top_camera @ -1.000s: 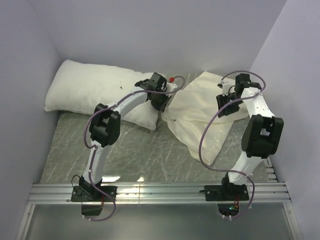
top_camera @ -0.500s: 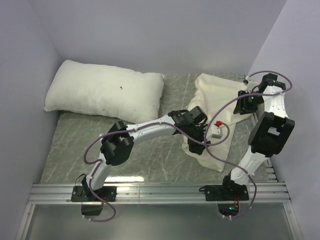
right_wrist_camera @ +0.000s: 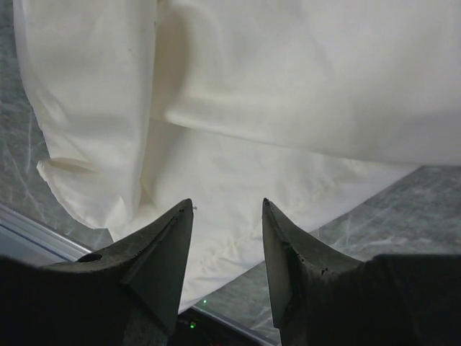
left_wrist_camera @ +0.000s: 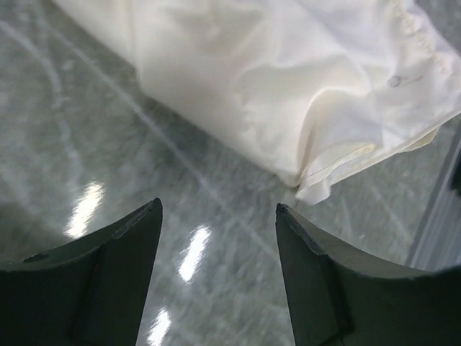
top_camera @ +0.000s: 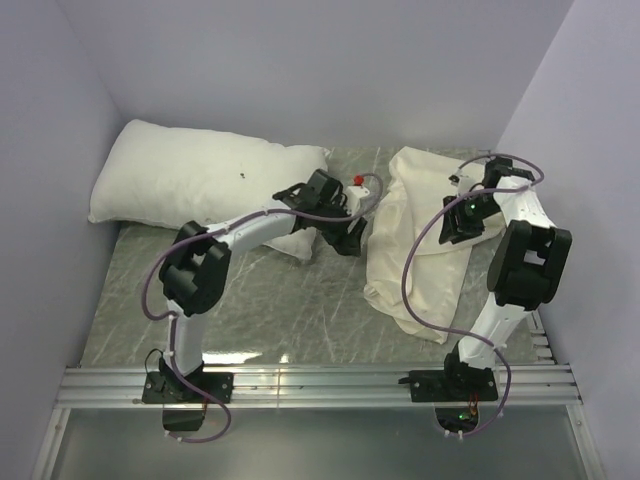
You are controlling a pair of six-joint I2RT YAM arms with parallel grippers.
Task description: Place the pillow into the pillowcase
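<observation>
Cream, faintly shiny fabric, the thin rectangular pillowcase (top_camera: 405,262) lies crumpled on the right of the grey marbled table (top_camera: 260,300), its long axis running from the back wall toward the near edge. The right gripper (right_wrist_camera: 227,203) hangs directly over it, jaws apart and empty. The left gripper (left_wrist_camera: 217,209), likewise spread on nothing, sits just beside its left edge, between it and the plump white stuffed pillow (top_camera: 200,185), which stretches sideways in the back-left corner. Lilac walls (top_camera: 300,70) close in on three sides
</observation>
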